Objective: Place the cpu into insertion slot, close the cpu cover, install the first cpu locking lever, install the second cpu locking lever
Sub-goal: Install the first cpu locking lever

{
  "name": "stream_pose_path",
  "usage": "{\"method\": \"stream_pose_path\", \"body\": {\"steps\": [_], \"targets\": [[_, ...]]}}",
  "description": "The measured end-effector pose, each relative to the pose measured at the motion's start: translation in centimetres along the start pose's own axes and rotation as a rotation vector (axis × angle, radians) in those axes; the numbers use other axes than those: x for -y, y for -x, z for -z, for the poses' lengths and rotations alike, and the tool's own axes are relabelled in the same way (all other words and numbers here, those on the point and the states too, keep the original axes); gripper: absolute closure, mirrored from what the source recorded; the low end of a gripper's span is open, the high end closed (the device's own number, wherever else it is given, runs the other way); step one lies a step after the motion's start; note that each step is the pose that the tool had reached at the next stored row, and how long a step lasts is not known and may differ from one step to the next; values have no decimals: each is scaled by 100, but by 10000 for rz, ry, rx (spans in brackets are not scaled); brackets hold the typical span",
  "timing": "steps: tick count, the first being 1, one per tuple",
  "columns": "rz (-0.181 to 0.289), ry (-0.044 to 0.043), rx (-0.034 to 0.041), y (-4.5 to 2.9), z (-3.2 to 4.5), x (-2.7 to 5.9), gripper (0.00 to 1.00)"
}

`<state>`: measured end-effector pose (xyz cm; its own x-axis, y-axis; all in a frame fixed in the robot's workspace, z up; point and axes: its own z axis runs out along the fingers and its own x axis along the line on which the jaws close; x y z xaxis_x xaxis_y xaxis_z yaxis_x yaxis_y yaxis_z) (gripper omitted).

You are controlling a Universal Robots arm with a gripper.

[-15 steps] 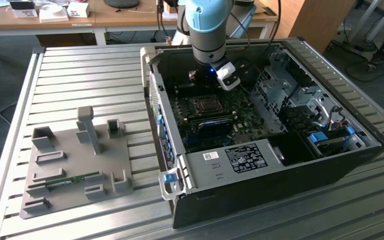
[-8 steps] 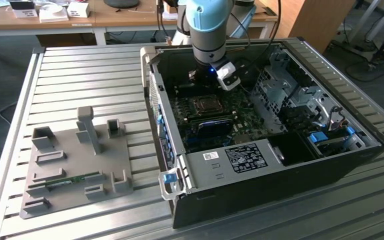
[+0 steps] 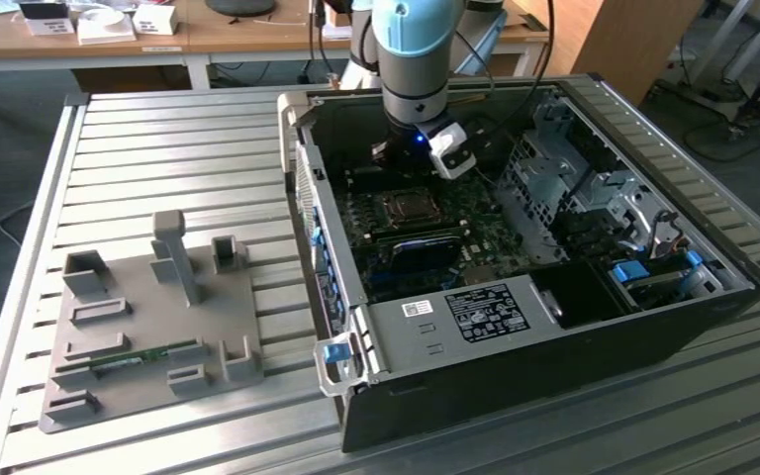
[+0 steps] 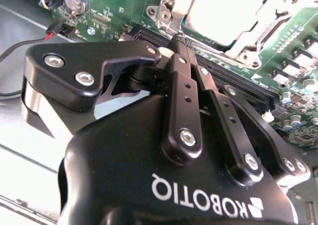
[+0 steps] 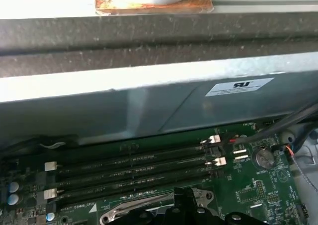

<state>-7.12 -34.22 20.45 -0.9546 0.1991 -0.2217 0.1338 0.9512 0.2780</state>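
Observation:
My gripper (image 3: 402,158) hangs inside the open computer case, just behind the insertion slot (image 3: 410,206) on the green motherboard (image 3: 486,242). In the second wrist view its black fingers (image 4: 180,86) meet at the tips, shut, with nothing seen between them. The tips sit next to the socket's corner, over a long black memory slot (image 4: 233,83). The cpu (image 4: 226,9) lies in the socket, silver top up. The silvery cpu cover (image 4: 278,14) frames it, lying down around it. A bright metal lever (image 5: 130,208) lies beside the gripper (image 5: 185,199) in the first wrist view.
The black case (image 3: 552,336) lies on its side on a slatted metal table (image 3: 169,148). A grey fixture plate (image 3: 142,317) with upright pegs stands at the exterior view's left. Drive cages (image 3: 578,188) and cables fill the case's right part. Memory slots (image 5: 134,170) run along the case wall.

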Motion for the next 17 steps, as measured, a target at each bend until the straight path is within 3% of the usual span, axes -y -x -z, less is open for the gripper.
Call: {"method": "stream_pose_path", "body": {"steps": [2,4,6,10,13,16,17], "targets": [[0,-47,-44,2,2,-2,89],[14,-261,-165,3,7,-3,89],[44,-541,-280,3,9,-4,89],[125,-1198,-531,5,11,-4,89],[120,-1534,-851,11,12,-6,89],[65,-1751,-1303,29,10,-9,89],[61,-1772,-1349,30,9,-9,89]]}}
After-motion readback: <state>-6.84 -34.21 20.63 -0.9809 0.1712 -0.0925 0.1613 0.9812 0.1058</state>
